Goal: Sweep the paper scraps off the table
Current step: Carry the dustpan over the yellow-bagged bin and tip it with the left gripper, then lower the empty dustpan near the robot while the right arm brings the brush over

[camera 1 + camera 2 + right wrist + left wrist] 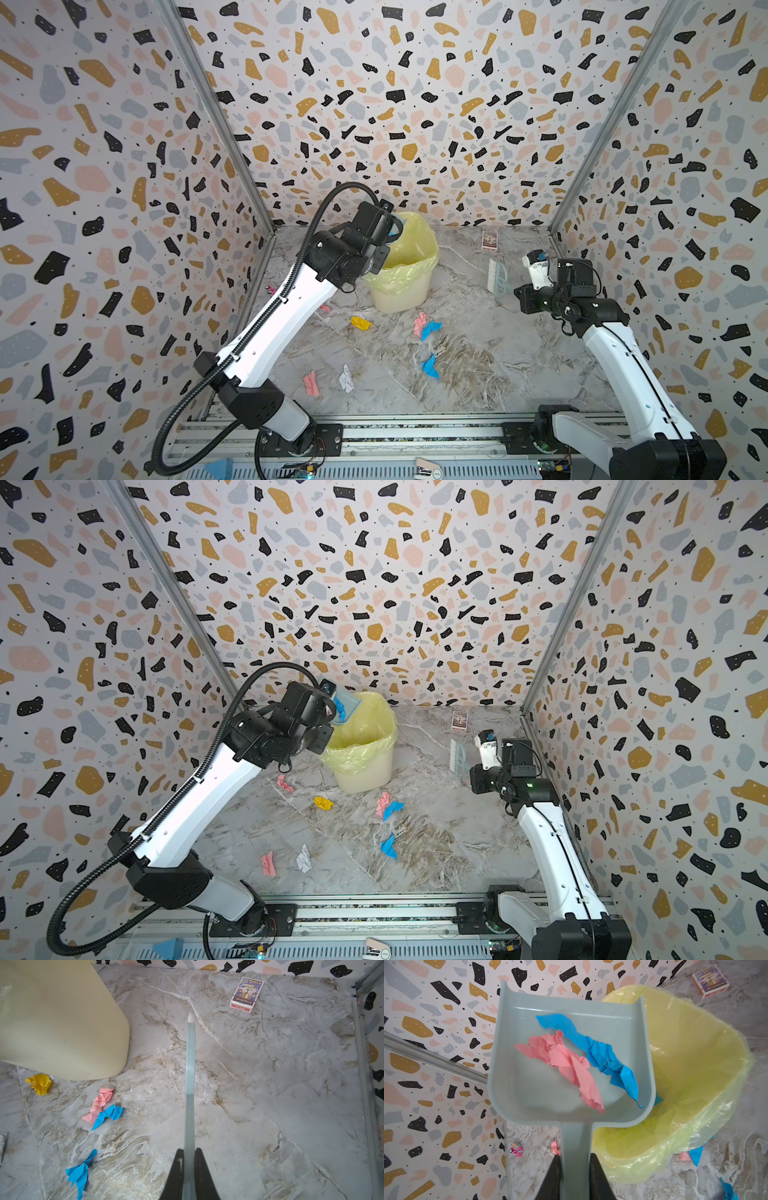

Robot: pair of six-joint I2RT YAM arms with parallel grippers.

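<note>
My left gripper is shut on the handle of a grey-green dustpan, held tilted over the rim of the yellow-bagged bin. A pink scrap and a blue scrap lie in the pan. My right gripper is shut on a pale brush, low at the right. Loose on the table lie a yellow scrap, a pink and blue pair, another blue, a white, and pink ones.
A printed card box lies at the back right near the wall. A tiny pink toy car sits by the left wall rail. Terrazzo walls close three sides; metal rails run along the front edge.
</note>
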